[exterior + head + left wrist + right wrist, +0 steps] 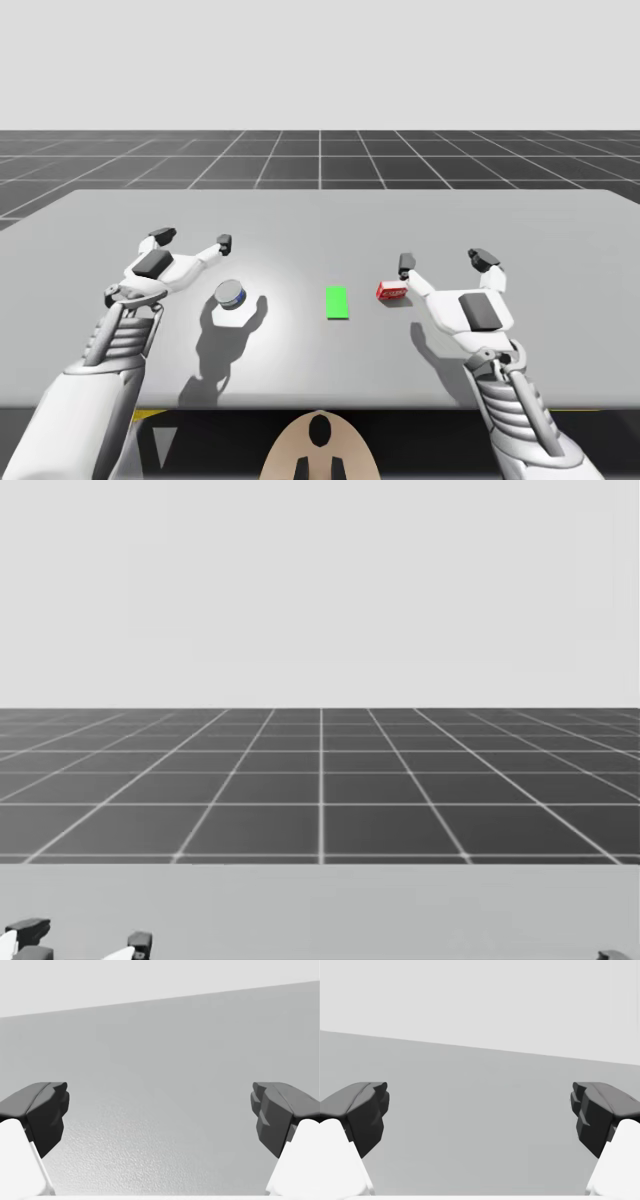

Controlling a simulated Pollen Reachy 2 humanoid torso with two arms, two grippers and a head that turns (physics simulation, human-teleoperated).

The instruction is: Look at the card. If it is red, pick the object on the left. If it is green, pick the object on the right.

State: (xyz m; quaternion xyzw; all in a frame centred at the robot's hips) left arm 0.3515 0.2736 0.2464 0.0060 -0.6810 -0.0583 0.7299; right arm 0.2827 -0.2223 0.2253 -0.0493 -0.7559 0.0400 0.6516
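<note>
Green card [337, 302] showing, centre frame on the counter [320, 215]!
Red box [391, 291] sits just right of it, can [231, 295] left; left gripper [193, 239] spread wide up-left of the can, right gripper [444, 261] wide open too, one finger just beside the box.

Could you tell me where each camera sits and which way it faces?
High view: above the table, looking down at the green card, grey can and red box; both arms, left gripper and right gripper show.
Head view: on my head, facing past the table's far edge to the grid floor; fingertips show below.
Left wrist view: on my left hand, looking along its open gripper across bare table.
Right wrist view: likewise, from my right hand.
High and head views share the left gripper.
</note>
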